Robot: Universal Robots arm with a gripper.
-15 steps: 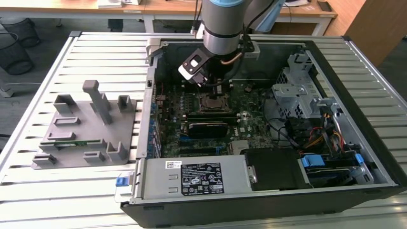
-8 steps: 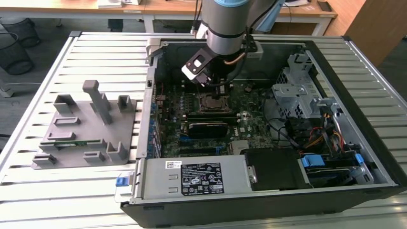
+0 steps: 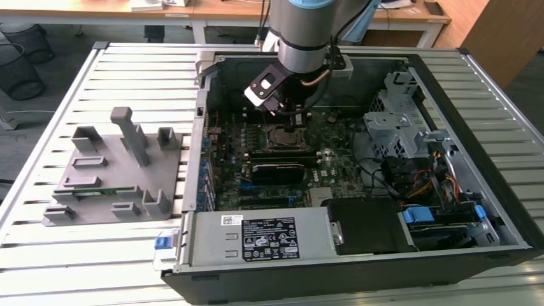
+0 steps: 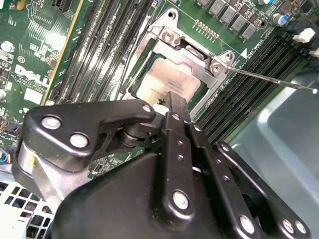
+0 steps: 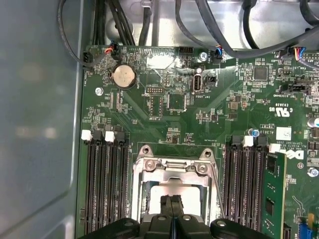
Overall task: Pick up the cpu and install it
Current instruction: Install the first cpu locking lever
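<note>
Pretty much there I think: cpu (image 4: 167, 79) sits flat in the socket (image 4: 167, 36), toward the far side of the open case (image 3: 340, 280). Claw (image 4: 174, 95) tips together, right over it. Lever (image 4: 269, 79) looks not latched yet.

Gripper (image 5: 172, 200) fingers (image 5: 166, 211) are pressed together, tips over the metal socket frame (image 5: 144, 169) and right at the cpu (image 5: 192, 194), which lies flat inside it. Black memory slots (image 5: 102, 184) flank the socket, and a green memory stick (image 5: 274, 191) stands in one. Coin battery (image 5: 123, 76) and cables (image 5: 209, 25) sit beyond, grey case wall (image 5: 40, 124) alongside.
</note>
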